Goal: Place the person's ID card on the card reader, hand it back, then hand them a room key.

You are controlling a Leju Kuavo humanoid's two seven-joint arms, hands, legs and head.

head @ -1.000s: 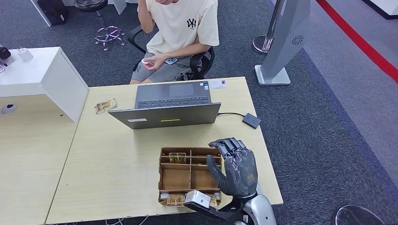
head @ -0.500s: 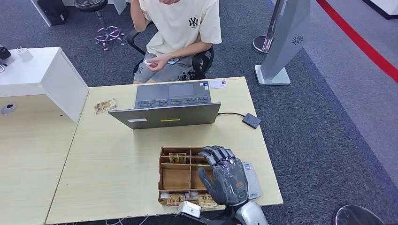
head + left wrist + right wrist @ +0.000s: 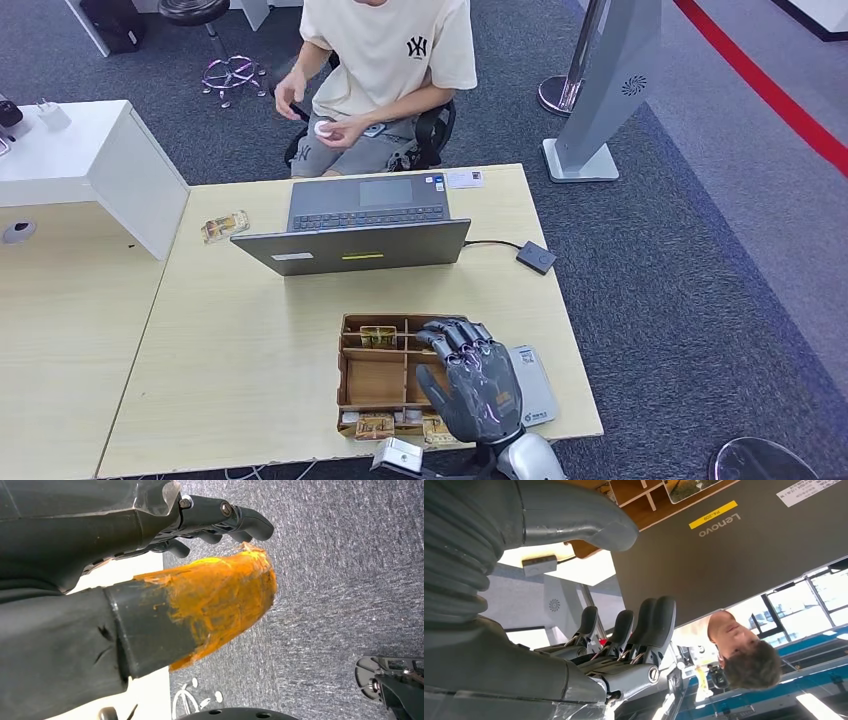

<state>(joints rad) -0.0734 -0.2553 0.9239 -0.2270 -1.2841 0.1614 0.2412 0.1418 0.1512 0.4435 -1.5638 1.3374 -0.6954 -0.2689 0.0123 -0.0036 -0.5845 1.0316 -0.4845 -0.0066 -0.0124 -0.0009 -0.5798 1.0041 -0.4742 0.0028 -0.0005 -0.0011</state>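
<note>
- Shift over the box: the right robot hand (image 3: 472, 385) has slid in from the right-hand edge of the wooden box (image 3: 345, 375) and now hangs over its right compartments, lower and closer to the robot than a second ago.
- That move uncovers the card reader (image 3: 535, 385), a pale flat pad lying just beside the box on the surface (image 3: 250, 350). No card lies on the part of it that shows.
- Right robot hand: fingers loosely spread, slightly curled, nothing between them and the thumb. It looks empty.
- Left robot hand (image 3: 195, 575): hangs down by the carpet, fingers held away from the thumb, nothing in it.
- My read: the reader part looks over, and this is the reach for a room key, not yet a grasp.
- Key card (image 3: 378, 336): in the far row of the box, just left of the fingertips, untouched. Its long axis runs side to side, parallel to the laptop (image 3: 350, 250) lid's edge.
- More cards (image 3: 373, 428) sit in the near row, partly behind the wrist; I cannot tell how they lie.
- Small white card (image 3: 463, 179): on the far edge of the surface in front of the seated person (image 3: 385, 60), long side along that edge. Possibly the ID card; too small to confirm.
</note>
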